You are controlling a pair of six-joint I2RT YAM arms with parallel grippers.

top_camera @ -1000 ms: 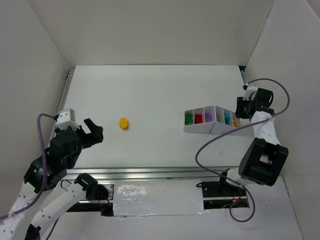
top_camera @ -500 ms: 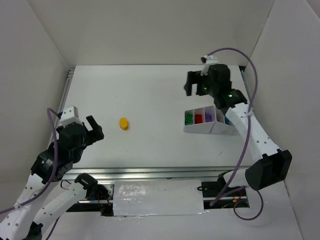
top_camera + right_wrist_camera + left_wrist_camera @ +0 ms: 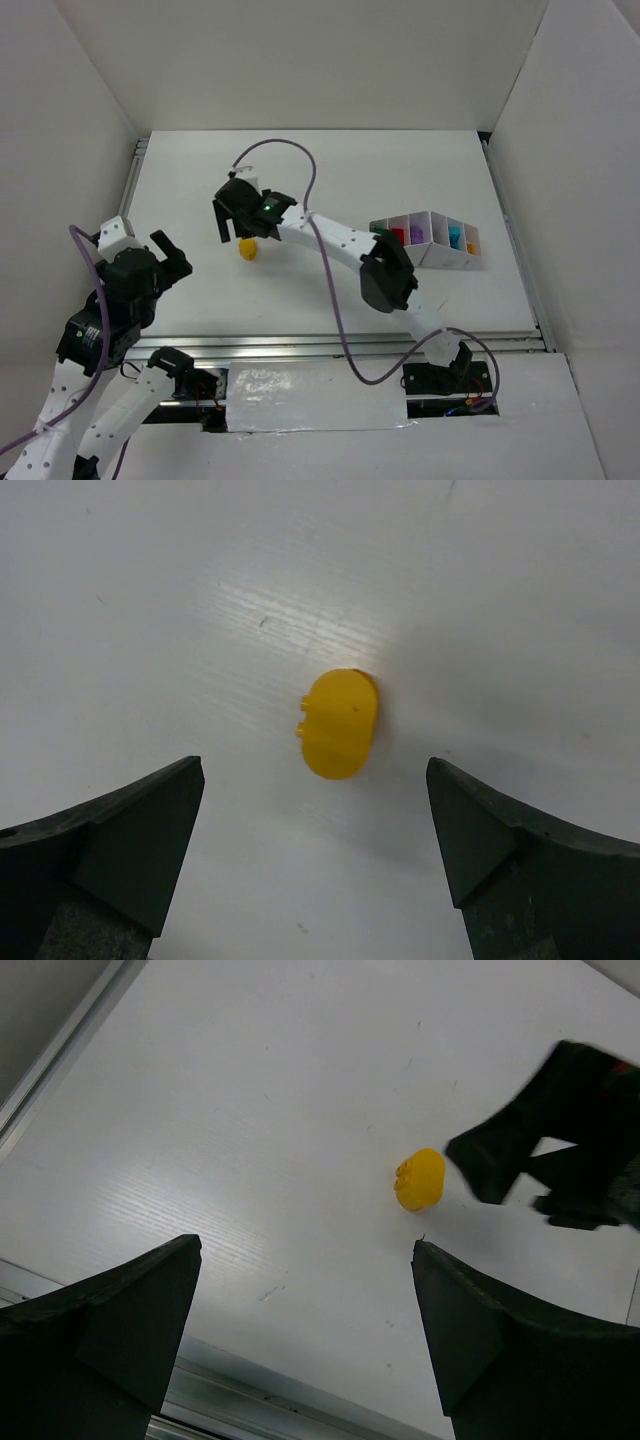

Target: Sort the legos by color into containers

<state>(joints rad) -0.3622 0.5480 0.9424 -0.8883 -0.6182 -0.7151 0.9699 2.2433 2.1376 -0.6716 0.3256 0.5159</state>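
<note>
One yellow lego (image 3: 247, 248) lies alone on the white table, left of centre. My right gripper (image 3: 235, 228) hovers directly over it, open. In the right wrist view the yellow lego (image 3: 341, 723) lies just beyond my right gripper (image 3: 313, 770), untouched. My left gripper (image 3: 172, 252) stands open and empty near the table's left front. In its wrist view my left gripper (image 3: 306, 1250) faces the yellow lego (image 3: 419, 1179), with the right gripper (image 3: 560, 1130) beside that lego. The containers (image 3: 455, 262) stand at the right and hold red (image 3: 397, 236), purple (image 3: 417, 232), teal (image 3: 455, 237) and orange (image 3: 472, 243) legos.
The right arm's forearm (image 3: 385, 270) crosses over the left end of the tray and hides the compartment there. A metal rail (image 3: 340, 345) runs along the table's front edge. White walls close in the table on three sides.
The right arm has swung from the tray at the far right across to the yellow lego on the left, and its jaws have opened. The left arm has shifted slightly.
</note>
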